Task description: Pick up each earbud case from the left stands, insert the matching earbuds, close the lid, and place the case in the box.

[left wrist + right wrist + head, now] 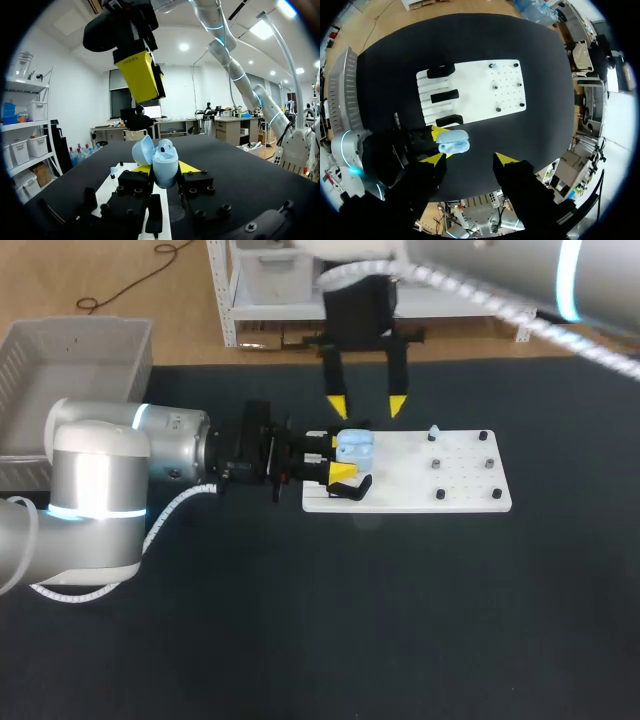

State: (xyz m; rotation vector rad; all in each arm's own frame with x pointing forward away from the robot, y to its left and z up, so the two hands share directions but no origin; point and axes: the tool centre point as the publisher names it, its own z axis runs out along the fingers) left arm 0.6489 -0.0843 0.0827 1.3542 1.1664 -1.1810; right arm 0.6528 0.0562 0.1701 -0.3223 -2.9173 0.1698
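Jaws: left gripper (340, 455) is clamped on the earbud case from two sides, yellow tips flat on its flanks; right gripper (368, 406) is spread wide and carries nothing.
Case: earbud case (355, 447), pale blue, lid (142, 150) swung open, is held at the left end of the white board with the right gripper hanging just above it.
Inside: a rounded shape sits in the case's mouth in the left wrist view; whether it is a seated earbud cannot be told.
Earbud: one pale blue earbud (434, 432) stands at the board's far edge, well apart from the case.
Step in hand: most likely loading the earbuds, with lid closing and boxing yet to come.
Doing it well: the left arm should hold the case level and steady, mouth up. The right should take the earbud low on its body, come straight down over the matching socket, and let go only once it seats.
Risk: fingers pinching near the hinge could foul the lid when it closes.
Board: white board (400, 485) carries small dark pegs (437, 464), and black stands (350, 488) sit just beside the left fingers.
Box: grey box (70, 360) waits at the table's far left, well apart.
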